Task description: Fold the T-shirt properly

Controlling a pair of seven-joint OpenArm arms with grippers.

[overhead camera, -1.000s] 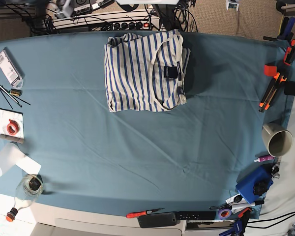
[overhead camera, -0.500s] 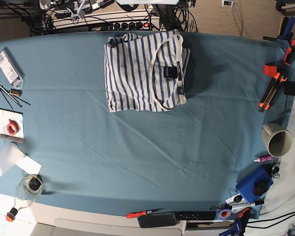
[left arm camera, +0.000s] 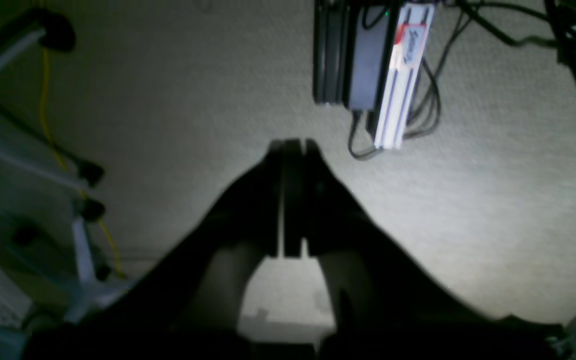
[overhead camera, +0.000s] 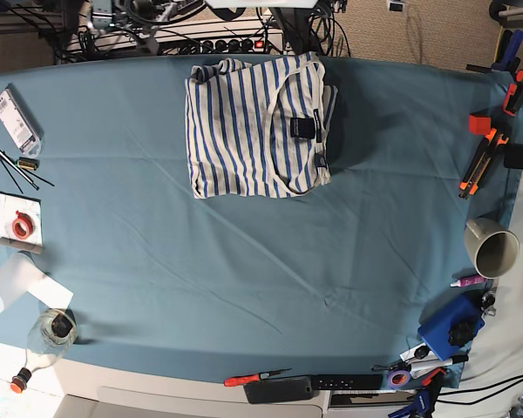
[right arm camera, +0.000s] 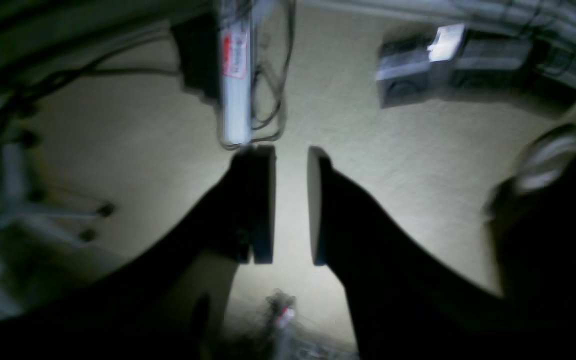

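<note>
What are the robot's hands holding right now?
Nothing. The left hand is shut on nothing, the right hand is open and empty, and the T-shirt lies folded on the table, untouched.

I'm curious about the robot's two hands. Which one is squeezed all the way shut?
The left hand. Its two fingers press flat together with no gap. The right hand has a clear space between its fingers, and neither holds anything.

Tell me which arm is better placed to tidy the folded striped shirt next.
Probably the right. Both arms are pulled back off the table, over the floor, but the right gripper has its jaws parted and ready, while the left gripper is shut. The T-shirt lies folded, untouched.
</note>
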